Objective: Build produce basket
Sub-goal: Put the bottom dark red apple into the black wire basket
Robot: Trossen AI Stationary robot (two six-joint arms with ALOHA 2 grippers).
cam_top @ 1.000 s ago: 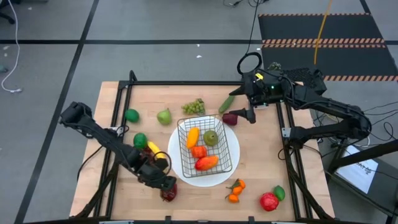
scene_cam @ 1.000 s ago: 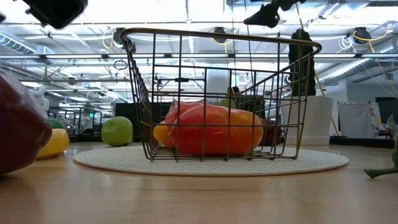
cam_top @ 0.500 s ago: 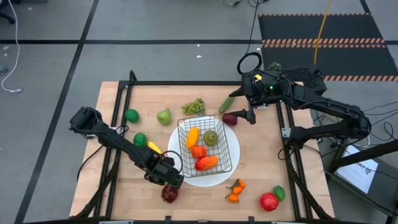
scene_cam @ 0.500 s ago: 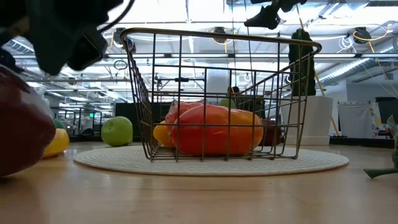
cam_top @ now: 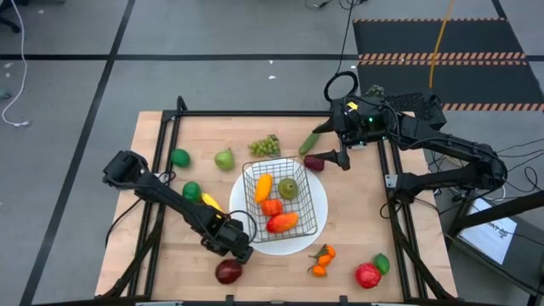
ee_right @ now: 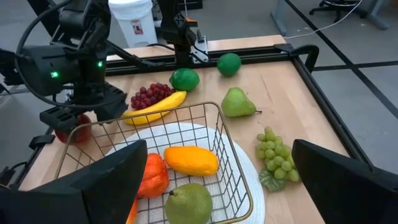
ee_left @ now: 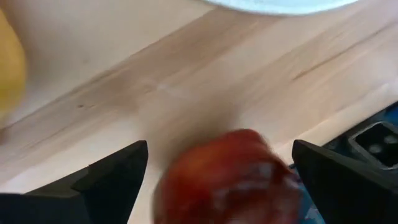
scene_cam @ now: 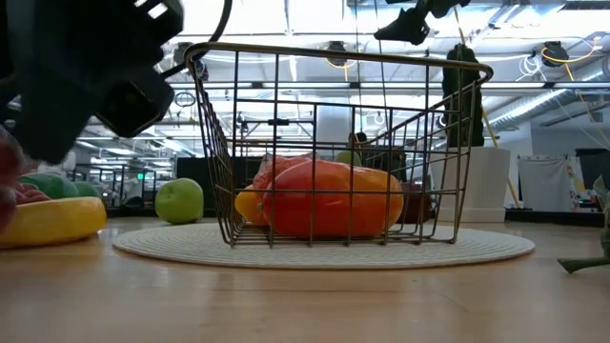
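Beside the white plate [cam_top: 311,236], the left gripper [cam_top: 234,249] hangs wide-jawed over a dark red apple [cam_top: 228,271].

The left arm stretches low across the table's near left side, its left gripper [cam_top: 231,246] pointing down with jaws spread wide. The right arm folds at the far right edge, its right gripper [cam_top: 338,159] raised, jaws likewise parted
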